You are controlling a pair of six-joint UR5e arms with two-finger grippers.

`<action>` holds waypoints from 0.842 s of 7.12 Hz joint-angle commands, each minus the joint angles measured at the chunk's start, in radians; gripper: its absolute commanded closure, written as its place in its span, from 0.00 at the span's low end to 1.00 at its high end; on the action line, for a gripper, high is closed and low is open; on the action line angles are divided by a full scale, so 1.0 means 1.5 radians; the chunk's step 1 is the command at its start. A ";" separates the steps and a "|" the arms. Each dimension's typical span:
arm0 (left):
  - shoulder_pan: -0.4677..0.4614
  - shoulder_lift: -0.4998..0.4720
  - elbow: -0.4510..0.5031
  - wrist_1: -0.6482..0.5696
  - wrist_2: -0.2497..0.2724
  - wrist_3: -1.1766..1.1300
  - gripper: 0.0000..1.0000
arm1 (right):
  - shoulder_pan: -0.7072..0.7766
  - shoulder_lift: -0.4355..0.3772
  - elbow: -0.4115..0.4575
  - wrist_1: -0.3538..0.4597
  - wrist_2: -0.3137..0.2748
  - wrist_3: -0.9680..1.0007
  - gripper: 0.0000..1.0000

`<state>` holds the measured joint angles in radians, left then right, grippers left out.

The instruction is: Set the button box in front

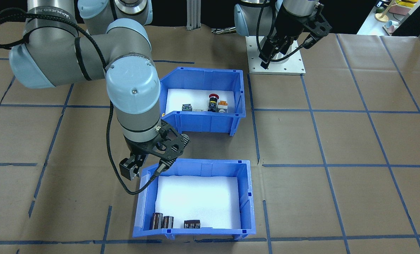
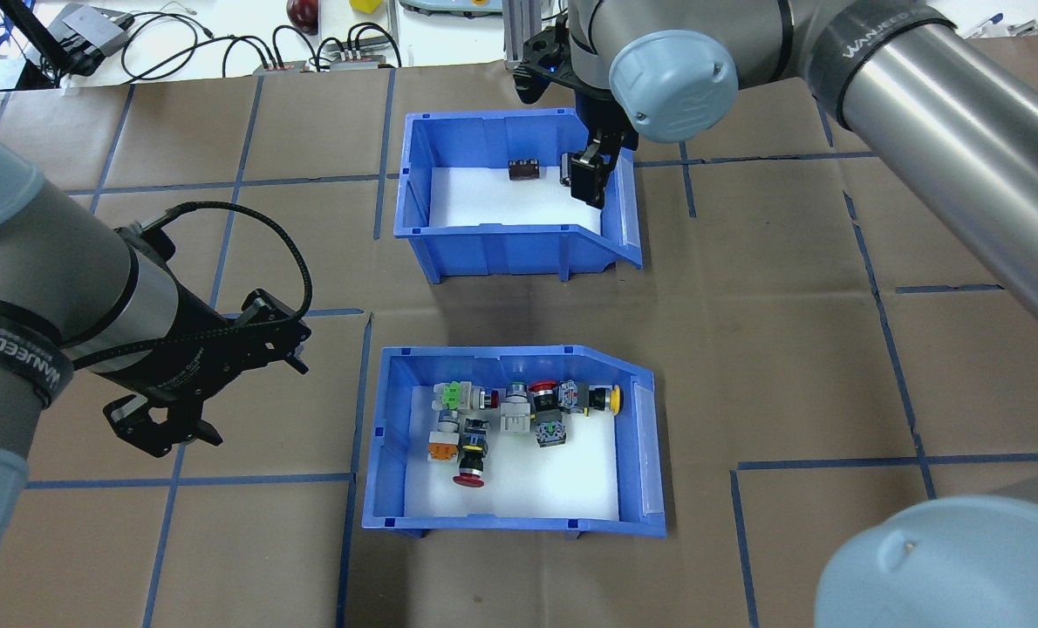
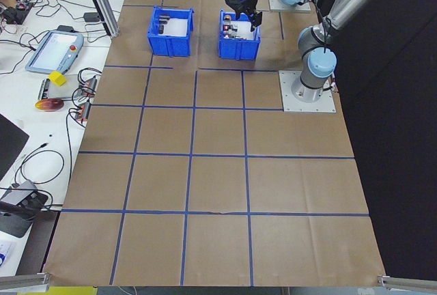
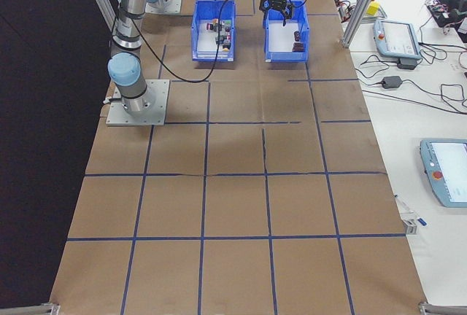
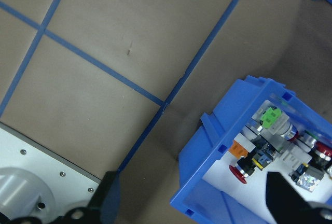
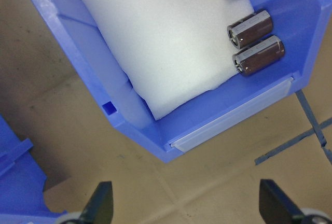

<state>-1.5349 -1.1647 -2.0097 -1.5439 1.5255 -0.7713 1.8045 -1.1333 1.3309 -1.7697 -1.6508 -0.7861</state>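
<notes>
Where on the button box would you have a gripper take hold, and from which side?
Grip the button box by its bare left wall, coming straight down. The rim is open and thin enough to pinch, the switches sit further in, and the left gripper hangs open beside it.

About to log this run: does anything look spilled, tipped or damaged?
Nothing stands out. The button box and the other blue bin sit upright on the table, and their parts stay inside.
</notes>
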 commanded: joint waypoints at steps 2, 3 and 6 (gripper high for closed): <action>-0.003 0.028 -0.032 -0.002 -0.006 -0.209 0.01 | -0.004 -0.013 0.007 0.007 -0.003 0.004 0.00; -0.014 0.038 -0.048 -0.003 -0.009 -0.309 0.01 | -0.003 -0.011 0.008 0.008 -0.001 0.001 0.00; -0.076 0.040 -0.059 -0.003 -0.009 -0.477 0.01 | 0.013 -0.008 0.005 -0.002 0.006 -0.003 0.00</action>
<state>-1.6149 -1.1052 -2.0925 -1.5471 1.5128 -1.3923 1.8110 -1.1470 1.3395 -1.7620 -1.6471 -0.7844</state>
